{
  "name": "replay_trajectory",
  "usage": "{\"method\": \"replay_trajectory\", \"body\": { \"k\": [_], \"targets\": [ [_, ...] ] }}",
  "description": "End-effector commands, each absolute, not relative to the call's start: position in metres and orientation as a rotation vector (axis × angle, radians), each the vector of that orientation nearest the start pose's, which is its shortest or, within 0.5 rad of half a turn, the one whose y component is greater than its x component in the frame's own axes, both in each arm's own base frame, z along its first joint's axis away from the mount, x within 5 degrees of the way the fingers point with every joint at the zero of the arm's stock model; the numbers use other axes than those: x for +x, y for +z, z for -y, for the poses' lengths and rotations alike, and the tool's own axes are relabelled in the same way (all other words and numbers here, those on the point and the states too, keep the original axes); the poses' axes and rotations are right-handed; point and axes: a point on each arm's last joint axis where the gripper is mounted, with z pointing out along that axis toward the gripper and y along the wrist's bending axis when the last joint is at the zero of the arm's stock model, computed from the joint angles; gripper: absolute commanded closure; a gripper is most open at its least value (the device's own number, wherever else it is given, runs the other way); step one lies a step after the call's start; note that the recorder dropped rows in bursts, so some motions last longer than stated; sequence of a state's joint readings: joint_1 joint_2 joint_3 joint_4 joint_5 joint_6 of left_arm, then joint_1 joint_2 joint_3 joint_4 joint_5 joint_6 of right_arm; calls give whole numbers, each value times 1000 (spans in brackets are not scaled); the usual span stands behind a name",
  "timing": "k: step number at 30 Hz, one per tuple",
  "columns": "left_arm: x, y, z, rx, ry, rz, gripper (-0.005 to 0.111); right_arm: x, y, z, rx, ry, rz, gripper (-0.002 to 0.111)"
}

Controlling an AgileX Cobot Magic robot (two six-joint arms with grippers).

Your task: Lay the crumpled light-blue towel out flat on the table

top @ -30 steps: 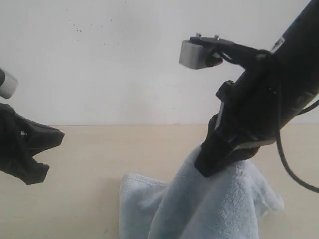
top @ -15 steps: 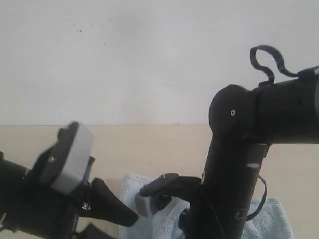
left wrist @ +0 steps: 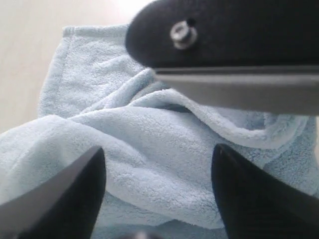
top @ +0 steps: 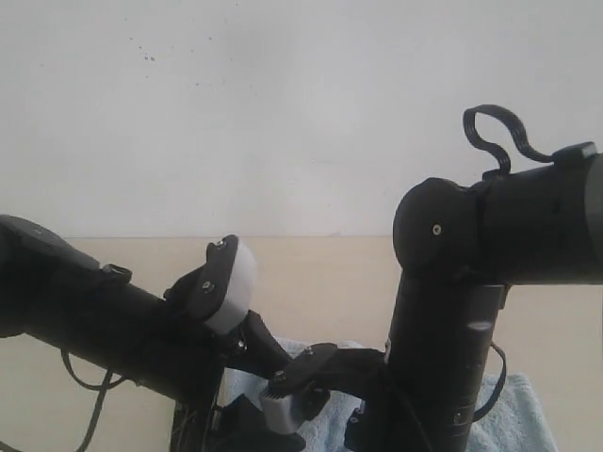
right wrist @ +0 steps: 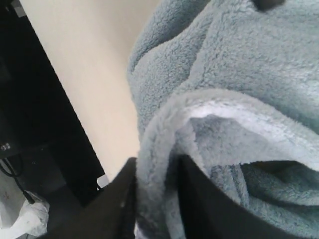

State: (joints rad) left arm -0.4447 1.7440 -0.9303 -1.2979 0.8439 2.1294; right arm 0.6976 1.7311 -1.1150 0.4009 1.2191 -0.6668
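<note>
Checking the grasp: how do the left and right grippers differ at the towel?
Left gripper: fingers spread wide above the towel, gripping nothing. Right gripper: fingers closer together, with a towel fold between them; whether it is pinched is unclear. Both have dark fingers at the same towel.

Exterior: soft, even light, no hard shadows. Plain white wall [top: 301,94] bright, slightly grey, faintly grainy. Black robot arms [top: 490,245] near-silhouettes, detail crushed, edges soft.

Left wrist: pale beige wood-look table [left wrist: 30,50] blown out to white in one patch. Pale light-blue fluffy terry towel [left wrist: 124,124] reasonably sharp, shallow shadows along folds. Black fingers [left wrist: 75,199] of the left gripper [left wrist: 158,149] badly out of focus.

Right wrist: terry pile crisp mid-frame, cooler grey-blue cast, deep shadow inside the fold. Dark structure [right wrist: 35,124] beside the table underexposed, almost no detail.
</note>
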Motion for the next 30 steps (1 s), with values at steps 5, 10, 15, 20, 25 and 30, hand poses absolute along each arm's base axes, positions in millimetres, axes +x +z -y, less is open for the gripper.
{"method": "replay_trajectory", "body": {
  "k": [5,10,15,20,25,30],
  "targets": [
    [269,176,197,1707,-734,-1683,47,216,204,-217,-1721,486,-2714,57],
    [273,194,192,1524,-671,-1826,47,218,216,-212,-1702,387,-2675,57],
    [272,232,184,1421,-535,-1769,47,248,250,-182,-1421,-192,-2576,57],
    [266,267,172,1307,-437,-1728,47,300,250,-127,-863,-390,-2621,57],
    [259,283,162,1201,-467,-1757,47,331,209,-77,-493,-97,-2867,57],
    [252,281,159,1120,-536,-1849,47,347,163,-41,-203,348,-3025,57]
  ]
}}
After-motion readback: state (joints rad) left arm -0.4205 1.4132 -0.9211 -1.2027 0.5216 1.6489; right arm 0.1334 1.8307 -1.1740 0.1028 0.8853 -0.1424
